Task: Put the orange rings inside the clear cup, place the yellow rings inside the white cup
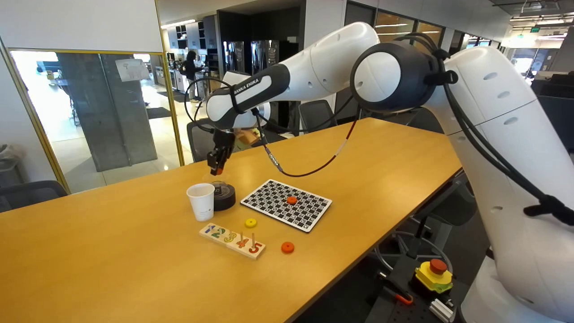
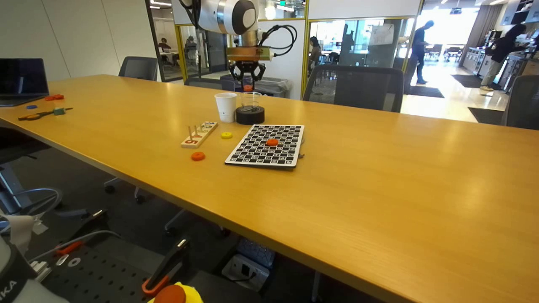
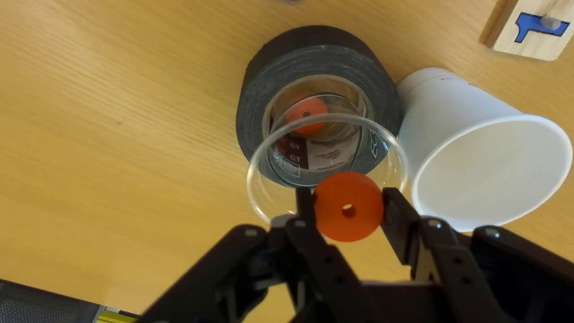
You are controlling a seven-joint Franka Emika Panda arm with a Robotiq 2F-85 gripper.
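Observation:
My gripper (image 3: pixel 348 204) is shut on an orange ring (image 3: pixel 334 224), pinched edge to edge between both fingertips. It hangs just above the rim of the clear cup (image 2: pixel 251 100), which stands inside a black tape roll (image 3: pixel 255 80). Through the cup's wall another orange ring (image 3: pixel 309 107) shows at the bottom. Touching or nearly touching the roll is the upright white cup (image 1: pixel 201 204). In both exterior views a yellow ring (image 1: pixel 250 223) lies on the table, an orange ring (image 1: pixel 287 247) sits nearer the edge, and one more orange ring (image 2: pixel 272 142) rests on the checkered board.
The black-and-white checkered board (image 1: pixel 269 193) lies beside the tape roll. A wooden number board (image 1: pixel 224 237) with upright pegs is close to the white cup. A laptop (image 2: pixel 23 80), pliers (image 2: pixel 36 115) and small red pieces (image 2: pixel 54 97) are at the table's far end in an exterior view.

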